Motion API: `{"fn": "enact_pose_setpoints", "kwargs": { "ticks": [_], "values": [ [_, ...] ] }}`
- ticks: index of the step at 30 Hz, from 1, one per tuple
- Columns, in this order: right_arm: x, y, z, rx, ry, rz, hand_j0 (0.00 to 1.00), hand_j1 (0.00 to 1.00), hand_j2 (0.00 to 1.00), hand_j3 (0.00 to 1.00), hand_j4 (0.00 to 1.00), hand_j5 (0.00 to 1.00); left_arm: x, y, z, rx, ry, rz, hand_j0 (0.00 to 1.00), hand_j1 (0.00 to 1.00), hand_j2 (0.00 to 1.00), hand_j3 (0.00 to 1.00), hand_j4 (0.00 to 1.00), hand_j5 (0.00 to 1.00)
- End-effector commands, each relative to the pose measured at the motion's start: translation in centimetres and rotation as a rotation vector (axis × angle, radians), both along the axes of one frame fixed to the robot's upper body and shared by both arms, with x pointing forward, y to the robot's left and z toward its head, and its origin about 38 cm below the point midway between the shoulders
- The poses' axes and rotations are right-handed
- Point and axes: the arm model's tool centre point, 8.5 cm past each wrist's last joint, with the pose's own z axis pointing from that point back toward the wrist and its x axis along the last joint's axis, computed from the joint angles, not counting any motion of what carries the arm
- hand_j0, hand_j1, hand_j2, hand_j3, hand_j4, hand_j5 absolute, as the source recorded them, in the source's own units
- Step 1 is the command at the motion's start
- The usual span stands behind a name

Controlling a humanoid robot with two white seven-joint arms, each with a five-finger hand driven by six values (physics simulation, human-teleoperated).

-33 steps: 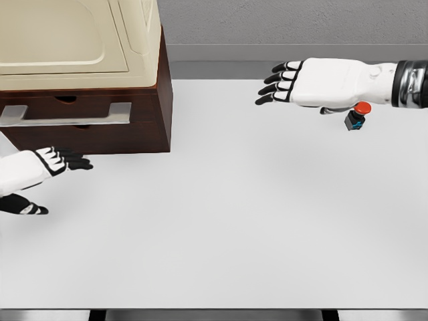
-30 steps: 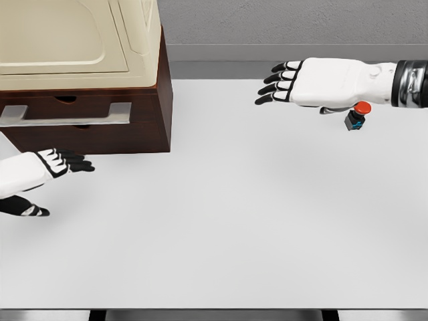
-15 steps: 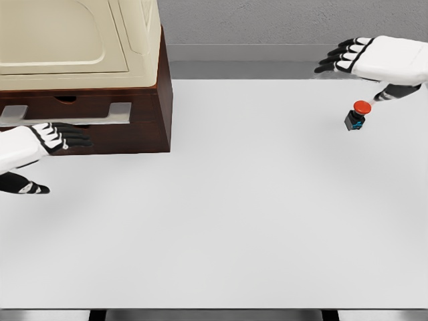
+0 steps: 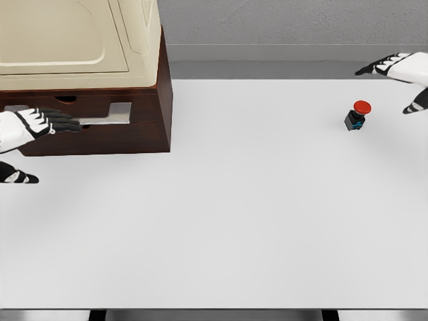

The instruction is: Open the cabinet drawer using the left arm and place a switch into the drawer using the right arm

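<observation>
At the upper left of the frame sits the cabinet (image 4: 100, 127), its drawer (image 4: 80, 107) shut, a cream appliance (image 4: 80, 40) on top. My left hand (image 4: 23, 127) reaches in from the left edge, fingers (image 4: 60, 122) stretched out flat over the drawer's metal handle (image 4: 107, 115); I cannot tell whether they touch it, and they grip nothing. At the upper right, the switch (image 4: 357, 115) stands alone on the white surface (image 4: 254, 214). My right hand (image 4: 401, 70) hovers near it at the right edge, fingers spread, empty.
</observation>
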Motion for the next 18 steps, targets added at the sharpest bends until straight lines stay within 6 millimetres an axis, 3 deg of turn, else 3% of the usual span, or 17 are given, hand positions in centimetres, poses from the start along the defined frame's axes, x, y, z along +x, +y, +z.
{"fn": "enact_pose_setpoints", "kwargs": {
  "ticks": [1, 6, 10, 13, 18],
  "values": [
    [0.2, 0.1, -1.4, -0.003, 0.037, -0.008, 1.0, 1.0, 1.0, 1.0, 1.0, 1.0, -0.2, 0.0, -0.6, 0.011, 0.033, -0.004, 1.0, 1.0, 1.0, 1.0, 1.0, 1.0],
    [0.9, 0.7, -3.1, -0.042, 0.076, -0.005, 1.0, 1.0, 1.0, 1.0, 1.0, 1.0, -0.2, -1.7, -1.7, 0.008, 0.237, -0.09, 1.0, 1.0, 1.0, 1.0, 1.0, 1.0],
    [1.3, 0.7, -3.9, -0.065, 0.095, -0.017, 1.0, 1.0, 1.0, 1.0, 1.0, 1.0, 1.2, -1.7, -1.8, -0.049, 0.317, 0.028, 1.0, 1.0, 1.0, 1.0, 1.0, 1.0],
    [2.4, 1.2, -4.7, -0.073, 0.125, -0.029, 1.0, 1.0, 1.0, 1.0, 1.0, 1.0, 1.9, -1.3, -1.6, -0.068, 0.344, 0.101, 1.0, 1.0, 1.0, 1.0, 1.0, 1.0],
    [2.5, 0.7, -5.2, -0.084, 0.138, -0.047, 1.0, 1.0, 1.0, 1.0, 1.0, 1.0, 2.4, -1.3, 0.0, -0.098, 0.307, 0.111, 0.98, 0.98, 0.98, 0.98, 0.98, 0.98]
  ]
}}
